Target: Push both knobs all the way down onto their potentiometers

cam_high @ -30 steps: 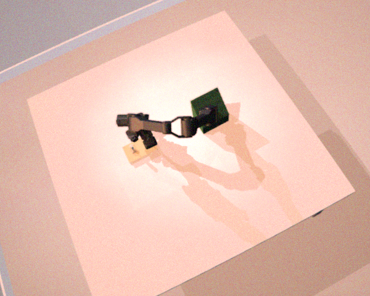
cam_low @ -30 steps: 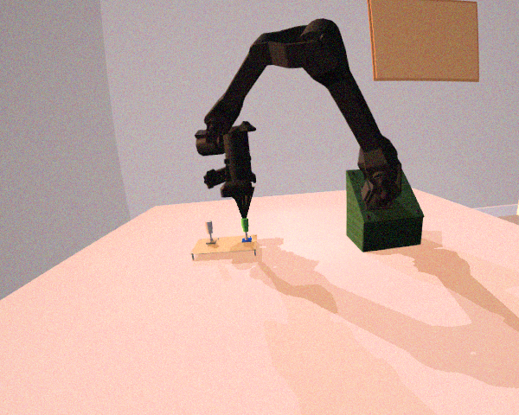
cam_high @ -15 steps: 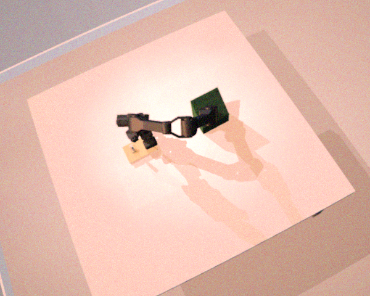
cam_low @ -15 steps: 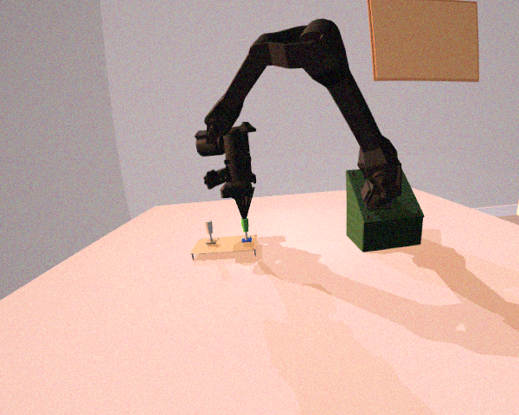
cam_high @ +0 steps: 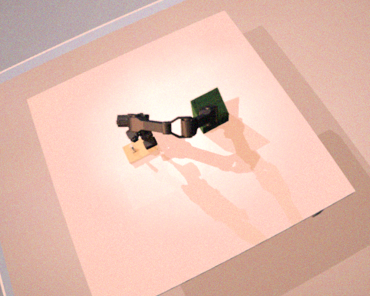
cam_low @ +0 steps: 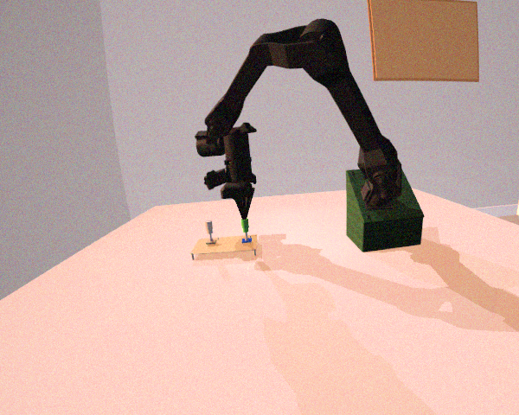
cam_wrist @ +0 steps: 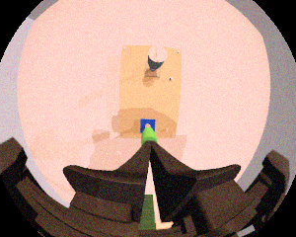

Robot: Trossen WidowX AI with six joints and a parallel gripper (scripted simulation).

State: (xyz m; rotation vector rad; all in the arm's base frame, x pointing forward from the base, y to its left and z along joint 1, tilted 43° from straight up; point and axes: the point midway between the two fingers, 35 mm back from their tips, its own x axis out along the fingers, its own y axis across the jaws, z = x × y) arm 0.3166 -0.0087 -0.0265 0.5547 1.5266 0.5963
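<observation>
The tan circuit board (cam_high: pixel 131 156) (cam_low: pixel 226 245) (cam_wrist: pixel 129 99) stands on short legs. A green knob (cam_low: pixel 245 225) (cam_wrist: pixel 148 134) sits high on the shaft of the blue potentiometer (cam_low: pixel 246 240) (cam_wrist: pixel 147 122), with bare shaft showing between them. A grey knob (cam_low: pixel 209 226) (cam_wrist: pixel 157 53) stands upright over the other, brownish potentiometer (cam_low: pixel 211 242) (cam_wrist: pixel 151 73), also with a gap below it. My gripper (cam_low: pixel 244 217) (cam_wrist: pixel 149 143) is shut with nothing between the fingers. Its tips are at the top of the green knob and appear to touch it. In the top view the arm hides the fingertips and green knob.
The arm's green base block (cam_high: pixel 210 95) (cam_low: pixel 392 232) stands on the table, right of the board in the top and exterior views. The arm arches high between block and board. The grey knob stands up away from my fingers at the board's other end. A brown panel (cam_low: pixel 425 40) hangs on the wall.
</observation>
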